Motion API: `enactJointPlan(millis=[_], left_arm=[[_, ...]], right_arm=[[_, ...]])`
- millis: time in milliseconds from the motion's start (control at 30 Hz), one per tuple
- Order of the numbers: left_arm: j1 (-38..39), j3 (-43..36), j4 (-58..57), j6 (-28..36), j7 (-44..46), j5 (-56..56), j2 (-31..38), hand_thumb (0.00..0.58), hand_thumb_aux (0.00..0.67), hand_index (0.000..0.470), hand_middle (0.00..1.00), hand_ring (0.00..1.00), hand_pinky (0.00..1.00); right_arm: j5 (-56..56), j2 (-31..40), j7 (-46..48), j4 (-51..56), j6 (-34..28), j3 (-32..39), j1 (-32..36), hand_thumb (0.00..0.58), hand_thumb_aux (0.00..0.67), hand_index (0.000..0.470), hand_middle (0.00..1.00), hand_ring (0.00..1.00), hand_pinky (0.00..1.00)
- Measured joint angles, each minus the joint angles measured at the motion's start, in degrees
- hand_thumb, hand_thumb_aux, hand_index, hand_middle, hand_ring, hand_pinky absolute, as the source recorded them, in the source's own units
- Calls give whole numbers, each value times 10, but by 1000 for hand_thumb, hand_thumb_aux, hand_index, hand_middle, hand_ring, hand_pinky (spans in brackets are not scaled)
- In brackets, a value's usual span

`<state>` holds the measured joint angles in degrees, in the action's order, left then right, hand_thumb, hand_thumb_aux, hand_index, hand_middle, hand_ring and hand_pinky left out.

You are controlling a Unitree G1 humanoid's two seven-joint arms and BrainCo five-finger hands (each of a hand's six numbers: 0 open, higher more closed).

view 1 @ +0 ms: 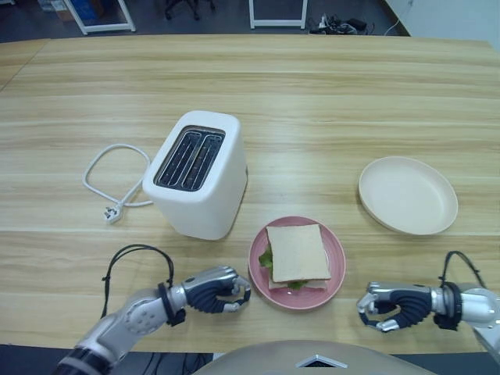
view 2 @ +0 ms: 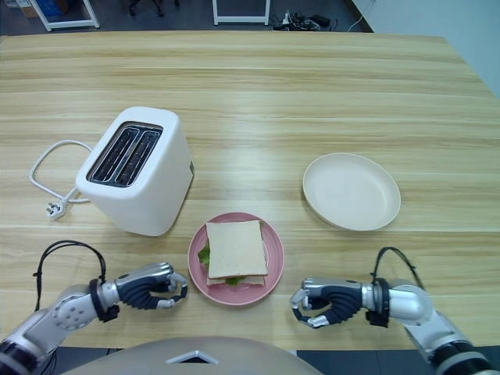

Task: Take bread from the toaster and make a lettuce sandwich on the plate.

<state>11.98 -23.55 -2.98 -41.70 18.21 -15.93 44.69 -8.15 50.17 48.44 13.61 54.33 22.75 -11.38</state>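
The sandwich (view 1: 295, 251) sits assembled on the pink plate (view 1: 337, 266), lettuce (view 1: 266, 257) peeking out; toaster (view 1: 199, 173) empty. Your left hand (view 1: 215, 291) and right hand (view 1: 391, 306) flank it, curled on nothing. Task looks finished: simply withdraw.

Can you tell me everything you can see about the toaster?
The toaster is white, smooth and boxy with rounded corners, likely plastic. It stands upright on the wooden table, turned a little askew. Its two dark slots on top show no bread. A white cord loops from its left side to a plug lying loose on the table. The pink plate sits close by, not touching.
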Motion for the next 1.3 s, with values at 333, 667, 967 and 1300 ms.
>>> enactJointPlan(millis=[333, 667, 967, 1300], left_arm=[[-125, -5, -128, 17, -116, -142, -120, 580, 670, 470, 1000, 1000, 1000], [-232, 13, -273, 37, -241, -171, -206, 566, 565, 396, 498, 498, 498], [-93, 42, 73, -63, -153, 48, -143, 0, 0, 0, 0, 0, 0], [-126, 184, 257, -29, -235, 135, -299, 0, 0, 0, 0, 0, 0]], right_arm=[[119, -190, -169, 102, 12, -46, 60, 580, 670, 470, 1000, 1000, 1000], [172, -248, -266, 175, 10, -79, 124, 578, 628, 441, 1000, 1000, 1000], [-96, -175, -242, -106, -10, -141, 54, 0, 0, 0, 0, 0, 0], [27, -372, -415, -316, -90, -222, 188, 0, 0, 0, 0, 0, 0]])
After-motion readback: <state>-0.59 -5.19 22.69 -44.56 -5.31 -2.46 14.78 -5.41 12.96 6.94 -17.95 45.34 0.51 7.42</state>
